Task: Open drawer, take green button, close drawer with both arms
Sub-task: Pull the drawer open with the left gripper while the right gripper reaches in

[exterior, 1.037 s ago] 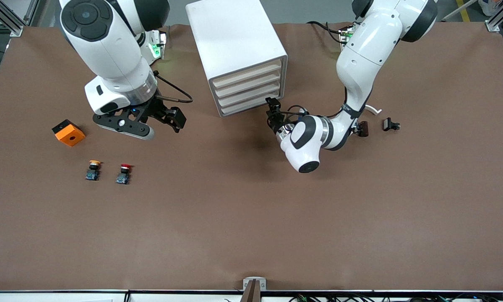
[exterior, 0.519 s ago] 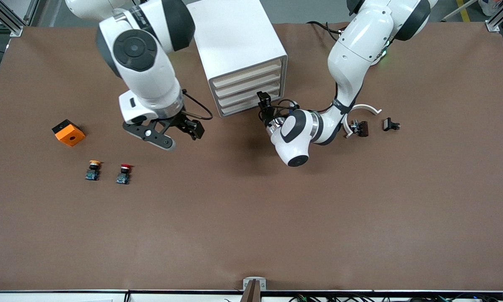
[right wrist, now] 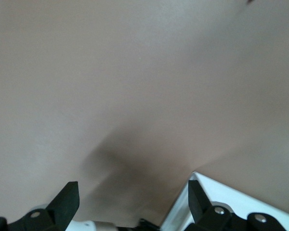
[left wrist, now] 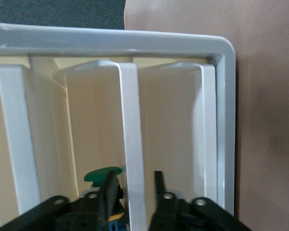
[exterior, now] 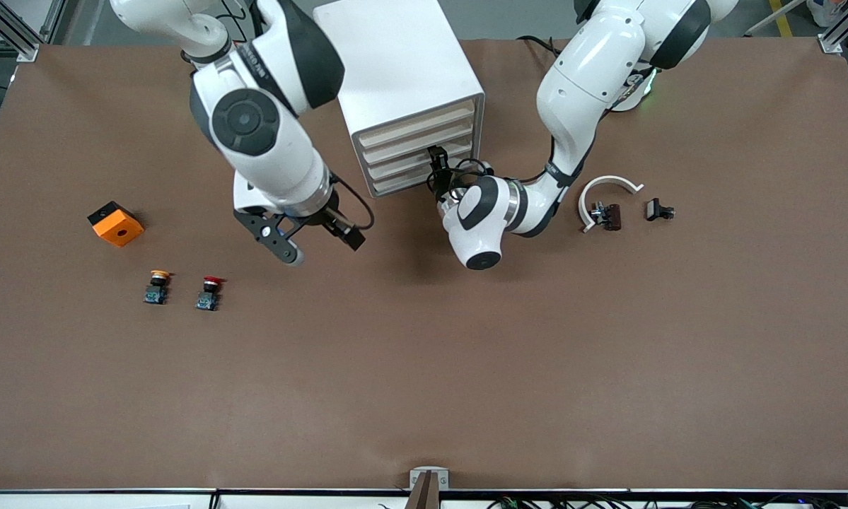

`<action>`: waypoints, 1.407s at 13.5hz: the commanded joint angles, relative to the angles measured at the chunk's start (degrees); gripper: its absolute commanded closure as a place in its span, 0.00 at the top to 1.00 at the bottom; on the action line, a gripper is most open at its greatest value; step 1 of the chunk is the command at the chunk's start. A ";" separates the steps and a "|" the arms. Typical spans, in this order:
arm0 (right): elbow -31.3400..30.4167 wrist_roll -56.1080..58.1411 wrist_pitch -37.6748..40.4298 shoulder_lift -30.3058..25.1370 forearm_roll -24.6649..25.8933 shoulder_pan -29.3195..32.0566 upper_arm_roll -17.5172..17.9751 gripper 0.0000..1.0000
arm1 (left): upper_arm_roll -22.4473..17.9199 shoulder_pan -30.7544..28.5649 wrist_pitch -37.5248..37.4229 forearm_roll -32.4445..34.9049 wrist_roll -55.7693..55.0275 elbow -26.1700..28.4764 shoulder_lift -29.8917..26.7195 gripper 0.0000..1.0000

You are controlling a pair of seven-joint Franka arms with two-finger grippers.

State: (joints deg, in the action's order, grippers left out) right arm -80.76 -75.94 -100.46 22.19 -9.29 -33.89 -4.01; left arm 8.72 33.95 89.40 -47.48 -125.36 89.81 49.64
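Your drawer (exterior: 424, 157) is not out yet; all four fronts sit flush in the cabinet (exterior: 395, 63). The left gripper (left wrist: 133, 188) is at that front, fingers narrowed astride the drawer's thin lip, though I can't tell if they've clamped it. The green button (left wrist: 102, 175) shows inside, just past that lip. The right gripper (right wrist: 132, 202) hangs wide and empty over the table beside the cabinet, still coming down. Pull, pick and close remain.
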 commanded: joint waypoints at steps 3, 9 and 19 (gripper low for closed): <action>0.07 -12.46 -2.99 0.05 -2.67 0.58 0.31 1.00 | -0.98 0.33 -0.54 -0.87 -0.85 -0.86 0.29 0.01; 0.07 -14.75 -3.34 0.05 -3.11 0.23 0.49 1.00 | -6.51 -0.46 -0.45 -0.86 -0.94 -4.19 0.02 0.00; -0.54 -22.39 -4.84 0.22 -2.49 -3.11 0.40 1.00 | -9.51 -5.29 2.79 -1.13 0.73 -8.68 0.20 0.41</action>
State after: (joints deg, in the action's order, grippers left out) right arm -80.79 -95.82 -104.82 22.52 -11.26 -36.48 -3.37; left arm -0.26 28.97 88.57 -47.94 -125.06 82.57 49.65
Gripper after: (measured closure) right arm 0.000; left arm 0.850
